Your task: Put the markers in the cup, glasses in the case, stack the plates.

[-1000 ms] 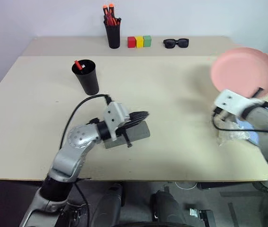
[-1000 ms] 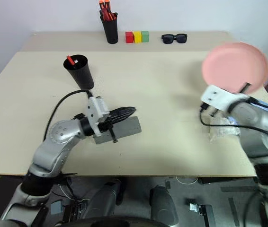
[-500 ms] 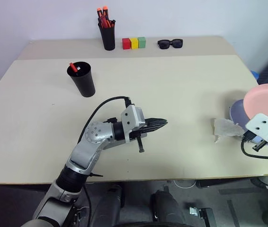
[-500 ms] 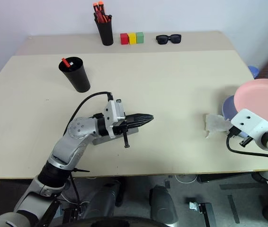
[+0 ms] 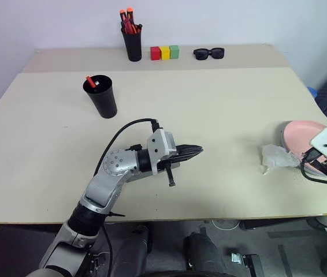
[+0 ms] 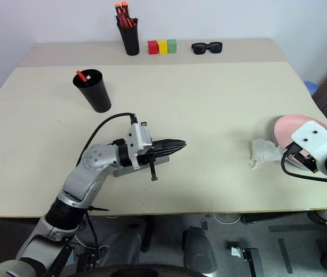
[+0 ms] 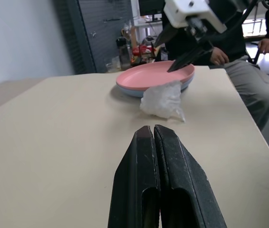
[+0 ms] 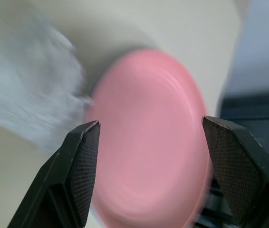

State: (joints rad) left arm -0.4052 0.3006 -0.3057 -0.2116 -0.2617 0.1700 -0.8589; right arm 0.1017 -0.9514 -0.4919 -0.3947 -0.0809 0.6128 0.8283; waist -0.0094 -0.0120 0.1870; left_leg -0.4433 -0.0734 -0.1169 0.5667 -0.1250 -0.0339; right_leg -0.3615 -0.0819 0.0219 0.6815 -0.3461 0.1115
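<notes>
Left wrist view: my left gripper (image 7: 153, 137) has both fingers pressed flat together with nothing between them, pointing across the table (image 5: 221, 115) toward its right edge. Ahead of it the pink plate (image 7: 156, 75) sits stacked on the blue plate (image 7: 129, 91), with a crumpled clear wrapper (image 7: 163, 100) just on the near-left side of the stack. Above the pink plate my right gripper (image 8: 148, 156) hangs with its fingers spread wide, holding nothing; I see the plate between and beyond them, not touched.

From the head, the grey case (image 6: 162, 160) lies mid-table, mostly hidden under my left gripper, so I cannot tell whether its lid is down. The black cup (image 5: 101, 96) stands far left with a red-capped marker (image 5: 90, 82) inside. Along the far edge: pen cup (image 5: 132, 45), three coloured blocks (image 5: 164, 52), sunglasses (image 5: 208, 53).
</notes>
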